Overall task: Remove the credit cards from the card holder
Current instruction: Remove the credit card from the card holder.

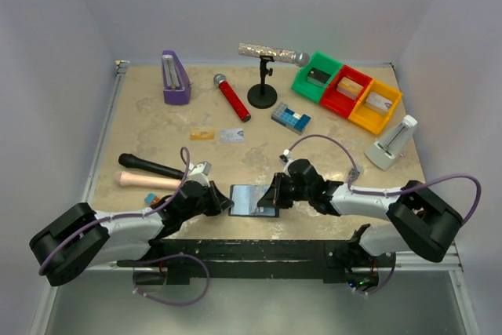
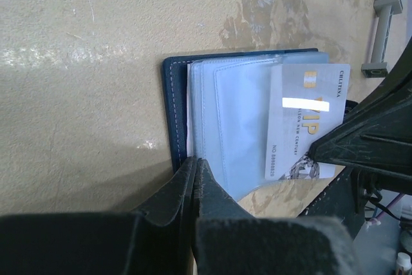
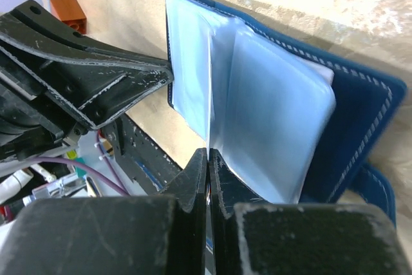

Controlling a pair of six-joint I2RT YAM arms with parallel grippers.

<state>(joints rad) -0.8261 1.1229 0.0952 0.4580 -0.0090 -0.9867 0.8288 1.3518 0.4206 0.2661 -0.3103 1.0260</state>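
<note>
The card holder point(image 1: 249, 198), a dark-blue wallet, lies open near the table's front edge between both grippers, its pale pockets point(image 2: 238, 127) facing up. A silver-grey credit card point(image 2: 306, 120) sticks halfway out of a pocket. My right gripper point(image 3: 207, 159) is shut on that card's outer edge, which shows edge-on in the right wrist view. My left gripper point(image 2: 195, 162) is shut, its tips against the card holder's point(image 3: 360, 114) opposite edge. Farther back on the table lie a gold credit card point(image 1: 202, 134) and a silver one point(image 1: 231, 136).
At the back stand a purple case point(image 1: 175, 78), a red microphone point(image 1: 231, 96), a microphone stand point(image 1: 263, 88) and green, red and yellow bins point(image 1: 345, 92). A blue-and-white block point(image 1: 291, 118) and a white device point(image 1: 392, 145) sit right. Two handled tools point(image 1: 149, 172) lie left.
</note>
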